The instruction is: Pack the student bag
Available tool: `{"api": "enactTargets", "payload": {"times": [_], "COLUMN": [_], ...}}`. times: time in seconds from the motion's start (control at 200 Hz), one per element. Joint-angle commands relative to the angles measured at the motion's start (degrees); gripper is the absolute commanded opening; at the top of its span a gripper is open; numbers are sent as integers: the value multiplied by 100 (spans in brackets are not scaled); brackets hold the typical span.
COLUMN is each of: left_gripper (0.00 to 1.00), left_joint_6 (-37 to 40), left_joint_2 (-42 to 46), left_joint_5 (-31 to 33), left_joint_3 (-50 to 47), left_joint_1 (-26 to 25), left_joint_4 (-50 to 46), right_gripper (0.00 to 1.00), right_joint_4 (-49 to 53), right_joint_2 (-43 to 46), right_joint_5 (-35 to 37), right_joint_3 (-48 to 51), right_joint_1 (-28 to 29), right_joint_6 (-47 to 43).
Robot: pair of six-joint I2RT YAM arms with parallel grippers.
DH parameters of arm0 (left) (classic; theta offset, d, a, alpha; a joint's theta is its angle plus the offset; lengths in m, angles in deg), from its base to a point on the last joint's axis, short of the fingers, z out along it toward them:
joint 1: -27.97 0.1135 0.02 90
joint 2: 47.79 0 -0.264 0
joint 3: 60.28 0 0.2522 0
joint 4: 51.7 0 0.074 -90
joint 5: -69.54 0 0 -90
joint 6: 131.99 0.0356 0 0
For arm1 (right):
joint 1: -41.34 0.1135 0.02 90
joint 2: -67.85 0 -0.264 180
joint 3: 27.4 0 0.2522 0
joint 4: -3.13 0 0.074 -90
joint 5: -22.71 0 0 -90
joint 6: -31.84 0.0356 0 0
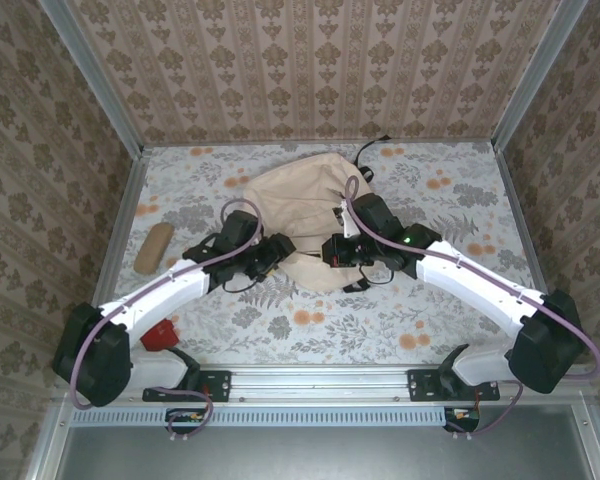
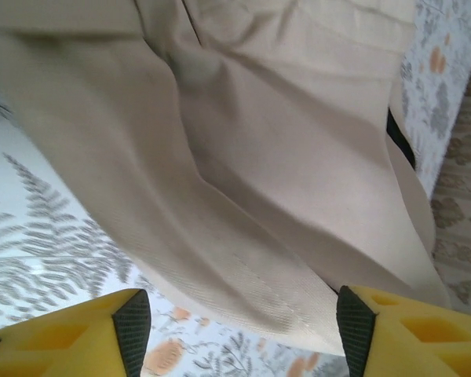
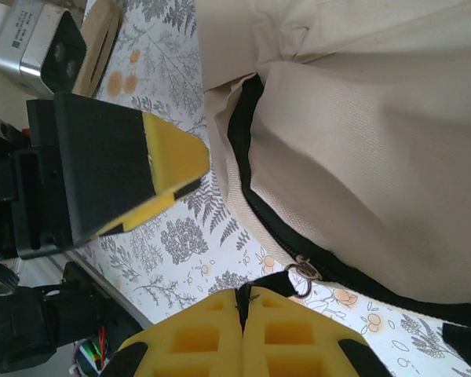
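While the right gripper (image 3: 242, 295) pinches the black zip tab (image 3: 272, 281) of the student bag (image 3: 361, 141), the left gripper (image 2: 242, 323) stands spread, the bag's beige fabric just ahead.

Left hand (image 2: 242, 323) spread wide, beige student bag (image 2: 282, 157) just ahead, fern-print table (image 2: 39, 259) beneath

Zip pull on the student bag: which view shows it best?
Right wrist view: the zip pull, a metal ring on the black zip, has its tab pinched in the shut right pincer. In the top external view the student bag spreads out, but that spot is too small to tell. The left wrist view faces plain beige cloth.
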State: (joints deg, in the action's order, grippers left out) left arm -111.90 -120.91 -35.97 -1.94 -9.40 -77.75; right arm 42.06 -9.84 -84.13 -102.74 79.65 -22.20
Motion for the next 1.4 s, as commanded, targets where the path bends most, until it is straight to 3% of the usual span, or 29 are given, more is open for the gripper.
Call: {"api": "enactTargets", "payload": {"times": [0.0,0.185,0.36,0.535,0.74,0.98,1.205,1.395], "left_gripper": [68,68,58,32,7,2,0,0], "left_joint_6": [-741,-931,-912,-789,-154,-6,104,134], "left_joint_2": [-128,-669,-1001,-1186,-1252,-1344,-1308,-1212], "left_joint_5": [-243,-389,-182,-81,544,628,716,742], "left_joint_3": [-149,45,227,287,512,458,428,335], "left_joint_1": [-123,-207,-210,-207,-246,-240,-202,-141], "left_joint_4": [867,1223,952,757,-287,-449,-589,-613], "right_gripper": [0,0,0,0,0,0,0,0], "right_joint_4": [-325,-248,122,527,1472,2079,2293,2344], "right_joint_2": [-64,72,249,414,706,679,486,474], "right_joint_5": [-398,-509,-547,-82,1536,2959,3779,3997], "right_joint_3": [-124,60,296,461,448,193,32,15], "right_joint_1": [86,159,175,177,167,2,-193,-425], "right_joint_6": [44,40,-62,-116,-101,-99,-124,-220]}}
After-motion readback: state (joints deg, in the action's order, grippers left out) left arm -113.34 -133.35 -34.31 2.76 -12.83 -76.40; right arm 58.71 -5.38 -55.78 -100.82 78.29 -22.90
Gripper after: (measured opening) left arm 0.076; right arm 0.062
